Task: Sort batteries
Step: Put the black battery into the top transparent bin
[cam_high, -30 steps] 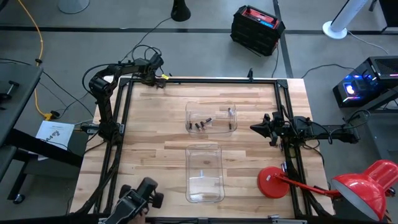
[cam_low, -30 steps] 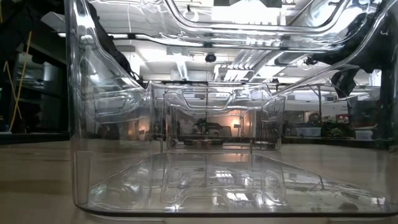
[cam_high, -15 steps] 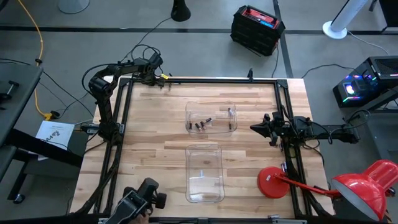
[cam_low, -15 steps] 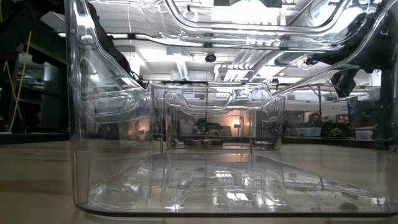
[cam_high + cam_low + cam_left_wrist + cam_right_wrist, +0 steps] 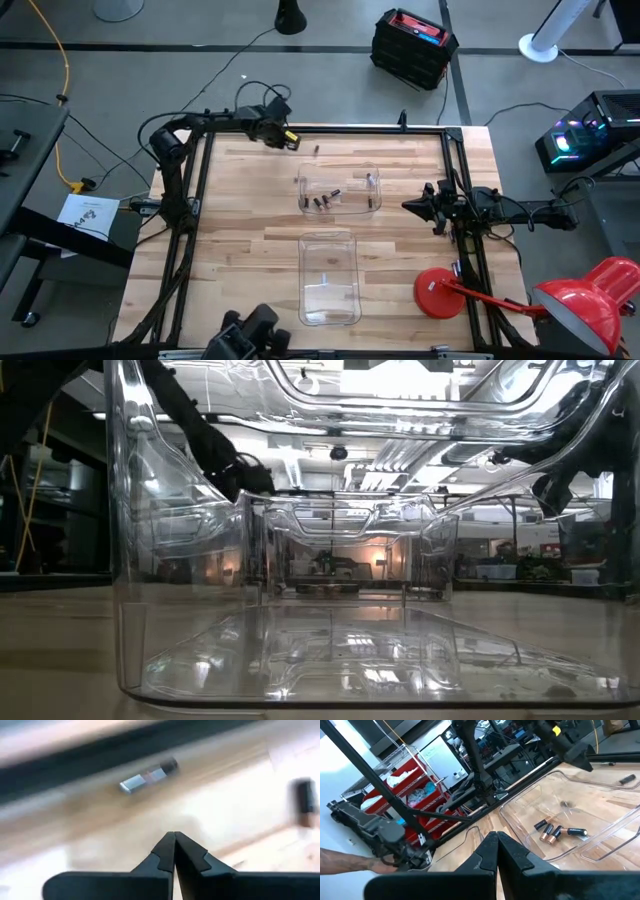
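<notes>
A single loose battery (image 5: pixel 316 150) is lying on the bare wood table (image 5: pixel 240 240) near its far edge, just outside the far bin (image 5: pixel 340 190), close to that bin's far left corner. In the left wrist view the same battery (image 5: pixel 149 775) is showing as a short silvery cylinder with a dark end, lying ahead of the fingertips and a little off to one side, its long axis running crosswise to the line of the fingers, slightly slanted.

The left gripper (image 5: pixel 285 137) is hanging just beside this battery, on the side away from the bin, with its fingers pressed together and holding nothing. It is by far the nearer tool, so the reach probably belongs to this arm; the jaws would need to part and straddle the cell across its short width.

More batteries (image 5: pixel 322 200) are lying together inside the far bin; the right wrist view is showing several (image 5: pixel 551 832) clustered on its floor. The near bin (image 5: pixel 328 275) is sitting closer to the camera edge of the table.

The right gripper (image 5: pixel 412 204) is waiting at the right edge of the table, well apart from the loose battery, clenched and empty.
</notes>
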`<state>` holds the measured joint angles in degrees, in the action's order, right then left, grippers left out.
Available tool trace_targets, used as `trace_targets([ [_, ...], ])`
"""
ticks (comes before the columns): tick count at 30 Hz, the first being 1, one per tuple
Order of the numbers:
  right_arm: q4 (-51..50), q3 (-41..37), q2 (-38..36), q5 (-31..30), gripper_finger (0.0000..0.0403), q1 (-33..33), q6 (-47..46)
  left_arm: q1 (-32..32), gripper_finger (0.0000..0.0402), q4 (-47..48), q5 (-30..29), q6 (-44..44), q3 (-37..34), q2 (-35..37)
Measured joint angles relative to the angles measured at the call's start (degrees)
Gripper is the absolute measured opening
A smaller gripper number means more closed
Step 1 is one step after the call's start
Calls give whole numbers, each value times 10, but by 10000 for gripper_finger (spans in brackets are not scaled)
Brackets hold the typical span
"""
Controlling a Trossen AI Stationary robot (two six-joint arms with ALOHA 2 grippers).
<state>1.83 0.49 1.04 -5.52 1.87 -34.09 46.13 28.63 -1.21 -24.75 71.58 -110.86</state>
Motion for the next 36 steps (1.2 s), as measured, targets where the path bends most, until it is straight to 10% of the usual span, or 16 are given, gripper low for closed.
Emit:
trace_targets([
  [14, -1, 0, 1, 1, 0, 0, 0, -61, 0, 121, 29, 207, -9, 113],
  [24, -1, 0, 1, 1, 0, 0, 0, -216, 0, -67, 27, -25, -255, 232],
  [36, -1, 0, 1, 1, 0, 0, 0, -275, 0, -273, 22, -84, -249, 204],
])
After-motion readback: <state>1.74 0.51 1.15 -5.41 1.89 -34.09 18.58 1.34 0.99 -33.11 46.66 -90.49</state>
